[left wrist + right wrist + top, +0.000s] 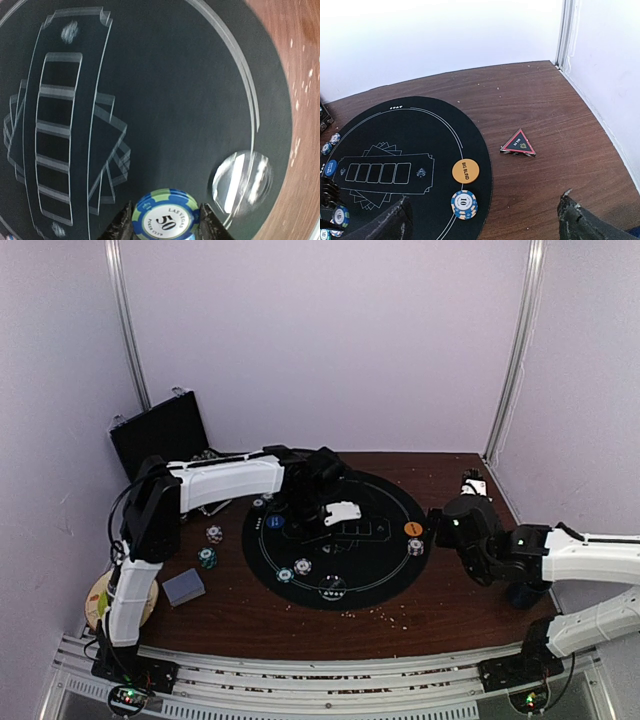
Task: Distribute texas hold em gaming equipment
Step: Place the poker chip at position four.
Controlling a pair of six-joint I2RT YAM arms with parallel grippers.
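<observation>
Blue poker chip (pixel 166 216) marked 50 is pinched between the fingers of your left gripper (pixel 166 227), over the black mat (pixel 190 90) near its white ring line. Bring it down straight onto a bare seat inside the ring (a pale disc (pixel 241 182) lies just beside), settle it flat, then release. Your right gripper (pixel 485 222) hangs wide and empty.

A brown wooden table (pixel 440 600) is covered in the middle by a round black mat (pixel 380 565), and a grey-blue pack of cards (pixel 183 587), a red chip (pixel 214 534), a green chip (pixel 207 558) and a small black triangle (pixel 518 144) are laid on the bare wood.
</observation>
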